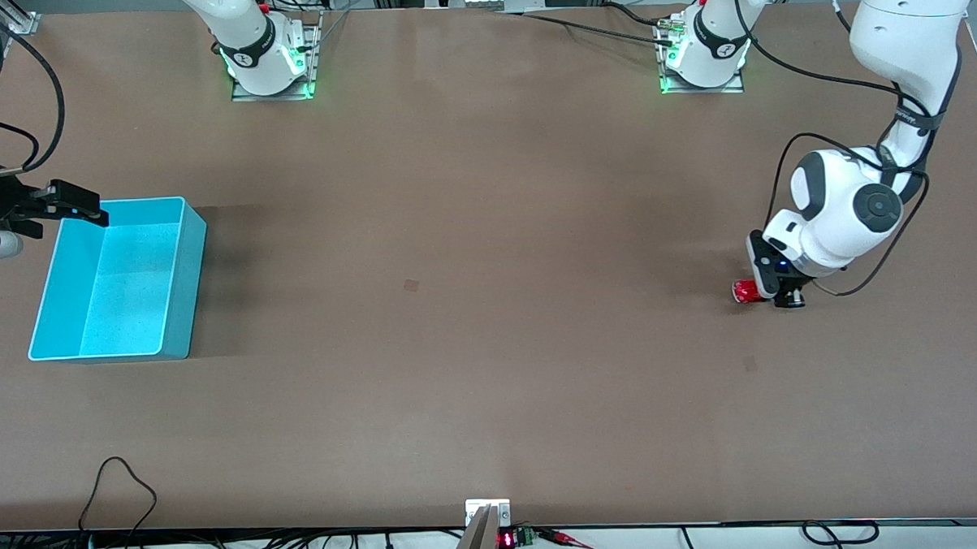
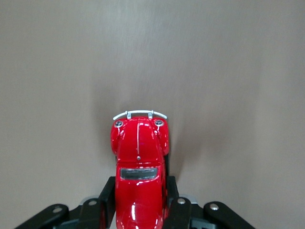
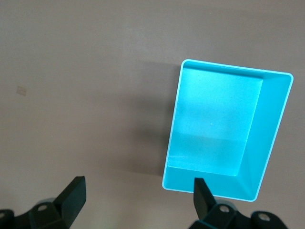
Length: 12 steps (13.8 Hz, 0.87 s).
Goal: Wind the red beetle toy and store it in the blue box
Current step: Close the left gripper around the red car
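Brown tabletop, matte, bearing two task items.

Left gripper (image 2: 139, 210): sitting low at the left arm's end of the table, fingers pinching the beetle (image 2: 138, 167) by its flanks, rear half between the pads, nose and silver bumper projecting clear. In the front view the beetle (image 1: 747, 291) is showing just beside the gripper (image 1: 782, 294), apparently touching or just off the table.

Right gripper (image 3: 138, 191): waiting, fingers spread, hovering over the box (image 3: 271, 138) rim.

Box (image 1: 181, 269): standing open and empty at the right arm's end, well apart from the beetle.

Risks: glossy rounded body may be slipping from the pinch during pull-back winding; wheels skidding instead of winding; a wound toy may roll when released.
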Each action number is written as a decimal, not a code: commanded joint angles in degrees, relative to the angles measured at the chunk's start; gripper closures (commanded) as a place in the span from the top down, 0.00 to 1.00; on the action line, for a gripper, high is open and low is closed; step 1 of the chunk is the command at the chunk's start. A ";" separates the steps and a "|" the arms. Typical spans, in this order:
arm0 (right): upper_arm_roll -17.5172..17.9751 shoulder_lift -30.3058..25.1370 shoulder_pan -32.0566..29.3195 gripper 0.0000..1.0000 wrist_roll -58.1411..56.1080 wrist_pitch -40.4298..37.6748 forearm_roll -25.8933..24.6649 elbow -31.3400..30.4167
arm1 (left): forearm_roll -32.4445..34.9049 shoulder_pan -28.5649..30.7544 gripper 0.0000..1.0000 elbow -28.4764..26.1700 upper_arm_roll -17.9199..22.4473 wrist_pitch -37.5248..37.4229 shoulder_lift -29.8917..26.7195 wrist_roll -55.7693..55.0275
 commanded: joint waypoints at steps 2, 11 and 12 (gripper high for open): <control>0.36 -0.24 0.07 1.00 0.21 0.44 1.05 0.01 | 0.72 7.32 0.23 3.38 -0.28 0.42 6.28 9.68; 0.36 -0.15 -0.28 1.00 -0.14 0.35 1.05 0.01 | -0.24 11.29 1.00 5.66 -3.86 -13.76 0.16 16.74; 0.36 -0.15 -0.20 1.00 -0.14 0.44 1.05 0.01 | -0.24 11.29 1.00 7.15 -6.23 -18.95 -2.65 16.65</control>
